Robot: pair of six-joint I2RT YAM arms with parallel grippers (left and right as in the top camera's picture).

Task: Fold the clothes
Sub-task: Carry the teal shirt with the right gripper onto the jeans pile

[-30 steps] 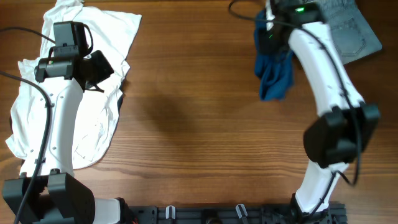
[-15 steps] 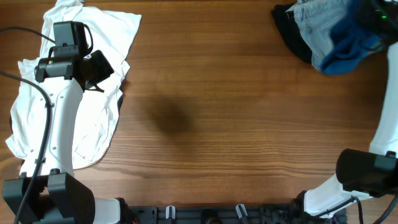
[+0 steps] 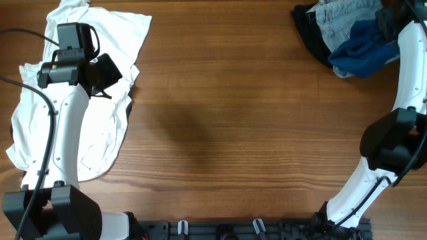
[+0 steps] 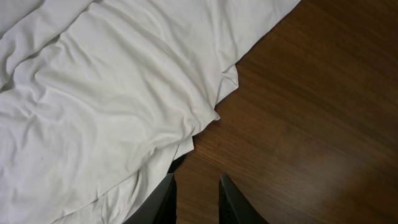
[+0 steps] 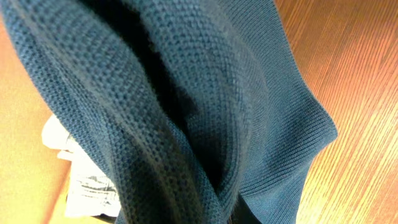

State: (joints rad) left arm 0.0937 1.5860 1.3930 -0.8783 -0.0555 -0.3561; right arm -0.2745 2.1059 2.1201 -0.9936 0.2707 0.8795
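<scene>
Right against the right fingers point(image 3: 389, 20), whose grip I can't make out, the dark-blue knit garment point(image 3: 360, 53) bunches, looking soft and light, best pinched at a hem, while the left fingers point(image 4: 196, 199), slightly apart, hover beside the white shirt point(image 4: 93, 93).

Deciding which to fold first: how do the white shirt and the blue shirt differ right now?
The white shirt lies spread out at the left of the table, partly under the left arm; the blue shirt is bunched in the far right corner. The white shirt rests partly on something dark; the blue shirt sits partly on jeans. Neither is folded.
</scene>
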